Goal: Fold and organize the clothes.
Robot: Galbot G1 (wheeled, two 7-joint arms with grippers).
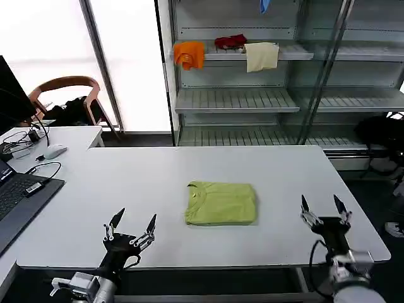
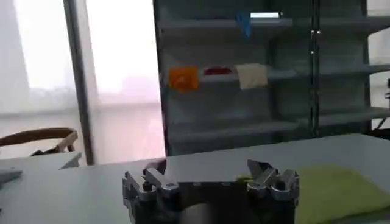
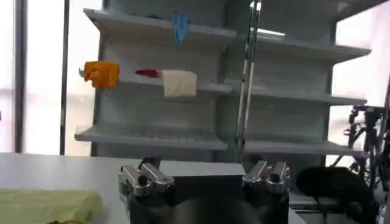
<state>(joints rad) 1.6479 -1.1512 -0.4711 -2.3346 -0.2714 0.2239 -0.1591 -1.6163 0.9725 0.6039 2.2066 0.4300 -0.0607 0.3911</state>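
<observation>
T-shirt point(image 1: 221, 203) lies folded, graphic print hidden.

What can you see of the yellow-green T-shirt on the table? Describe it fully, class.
The T-shirt is lime yellow-green, seemingly soft cotton, folded into a compact, roughly rectangular bundle. Its ribbed neckline shows at the end toward the robot's left. It lies flat on the white table, near the middle of the front half. Nothing but the table touches it: the left claw and right claw are both open, one on either side, apart from it.
</observation>
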